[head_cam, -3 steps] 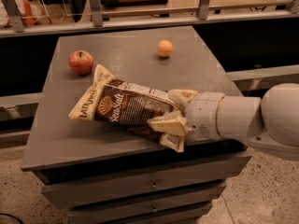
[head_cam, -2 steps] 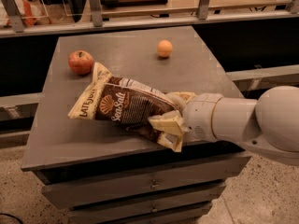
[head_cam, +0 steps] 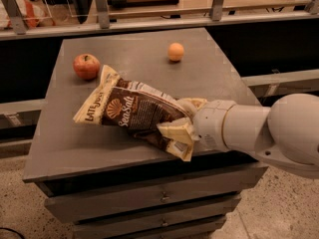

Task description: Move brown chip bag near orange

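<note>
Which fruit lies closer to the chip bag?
The red apple, beside the brown chip bag; the orange lies farther. The gripper is at the bag's right end.

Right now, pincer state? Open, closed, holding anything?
Single pincer: closed on the right end of the brown chip bag, over the front right of the table.

Tool point(head_cam: 190, 124) at the counter's point(head_cam: 75, 148) front right edge, against the brown chip bag point(head_cam: 132, 111); orange point(head_cam: 175, 51) near the back edge.
</note>
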You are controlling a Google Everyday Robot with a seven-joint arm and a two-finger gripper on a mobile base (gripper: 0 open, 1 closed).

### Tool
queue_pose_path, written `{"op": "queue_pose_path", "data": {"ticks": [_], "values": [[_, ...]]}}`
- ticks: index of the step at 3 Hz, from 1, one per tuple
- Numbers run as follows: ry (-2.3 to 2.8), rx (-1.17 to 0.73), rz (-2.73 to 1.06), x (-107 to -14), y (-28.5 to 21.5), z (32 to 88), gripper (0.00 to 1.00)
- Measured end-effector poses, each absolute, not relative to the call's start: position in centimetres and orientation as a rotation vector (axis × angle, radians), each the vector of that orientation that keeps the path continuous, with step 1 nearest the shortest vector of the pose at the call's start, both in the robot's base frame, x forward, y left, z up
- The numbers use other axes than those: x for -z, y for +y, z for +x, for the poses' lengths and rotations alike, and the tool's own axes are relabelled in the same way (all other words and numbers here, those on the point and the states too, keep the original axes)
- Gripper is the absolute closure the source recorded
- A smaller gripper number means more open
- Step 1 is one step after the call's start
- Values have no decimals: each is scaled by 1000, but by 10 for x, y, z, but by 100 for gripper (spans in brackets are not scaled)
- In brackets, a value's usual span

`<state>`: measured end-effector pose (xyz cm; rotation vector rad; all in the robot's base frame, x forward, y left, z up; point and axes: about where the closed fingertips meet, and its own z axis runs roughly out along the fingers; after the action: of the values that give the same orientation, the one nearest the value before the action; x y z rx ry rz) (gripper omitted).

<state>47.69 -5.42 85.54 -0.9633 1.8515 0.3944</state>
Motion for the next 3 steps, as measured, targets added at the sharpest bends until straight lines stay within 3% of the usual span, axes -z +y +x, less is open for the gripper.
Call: {"op": "queue_pose_path", "data": {"ticks": [3], "values": [[1853, -385, -958, -857, -55, 479, 100]]}}
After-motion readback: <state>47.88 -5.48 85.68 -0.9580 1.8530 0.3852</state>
